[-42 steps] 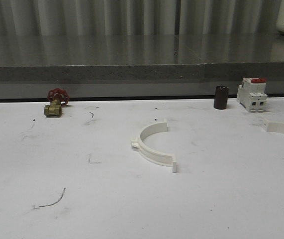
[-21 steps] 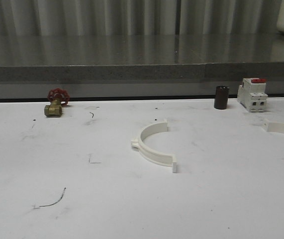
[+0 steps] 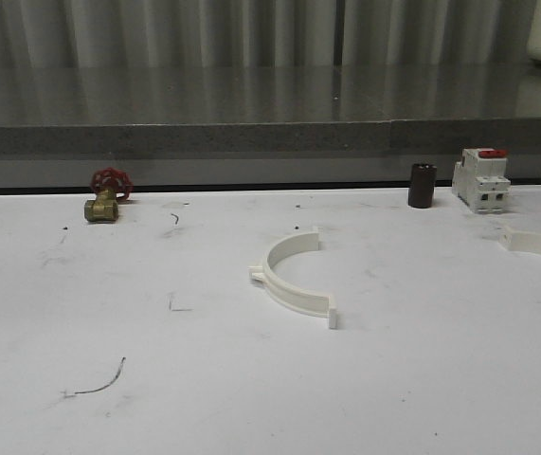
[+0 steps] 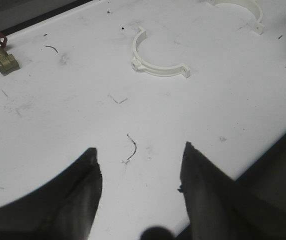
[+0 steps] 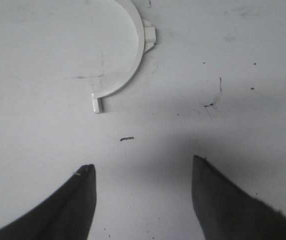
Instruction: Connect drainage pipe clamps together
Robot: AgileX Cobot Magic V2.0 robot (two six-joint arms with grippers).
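Observation:
Two white drainage pipe clamps lie apart on the white table point(image 3: 204, 379). One half-ring point(image 3: 296, 298) sits at the table's middle, its open side toward the right. The other point(image 3: 540, 244) lies at the right edge of the front view, partly cut off. The left wrist view shows both, the middle one point(image 4: 158, 72) and the far one point(image 4: 257, 19), well ahead of my left gripper point(image 4: 140, 148), which is open and empty. My right gripper point(image 5: 143, 162) is also open and empty, with one clamp point(image 5: 138, 59) a short way beyond its fingertips.
A brass valve with a red handwheel point(image 3: 106, 196) stands at the back left. A black cylinder point(image 3: 422, 185) and a white breaker with a red top point(image 3: 481, 179) stand at the back right. A grey ledge runs behind the table. A dark table edge point(image 4: 273, 150) shows beside the left gripper.

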